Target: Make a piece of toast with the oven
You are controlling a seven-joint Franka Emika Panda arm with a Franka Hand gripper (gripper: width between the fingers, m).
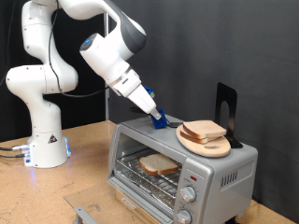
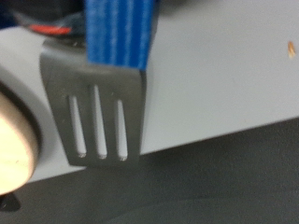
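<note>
Slotted metal spatula blade (image 2: 98,117), nearest the wrist camera, lay flat on the oven's (image 1: 224,177) grey top, its blue handle (image 1: 160,119) leading back toward the claw (image 1: 148,103). Whether the claw's fingers were spread or pinched on that handle could not be told. One piece of toast (image 1: 159,165) rested on the wire rack (image 1: 149,177) inside the oven, seen through its front opening. Two more slices (image 1: 206,130) sat above on the round wooden board (image 1: 204,143) on the oven's top, just beside the blade tip. Judged as a lifting step: the blade should stay low and level and slide fully under the slices before rising, so the bread would not be pushed off the board. Arm (image 1: 107,56) reached down obliquely from above the oven, the forearm slanting toward the board.
</note>
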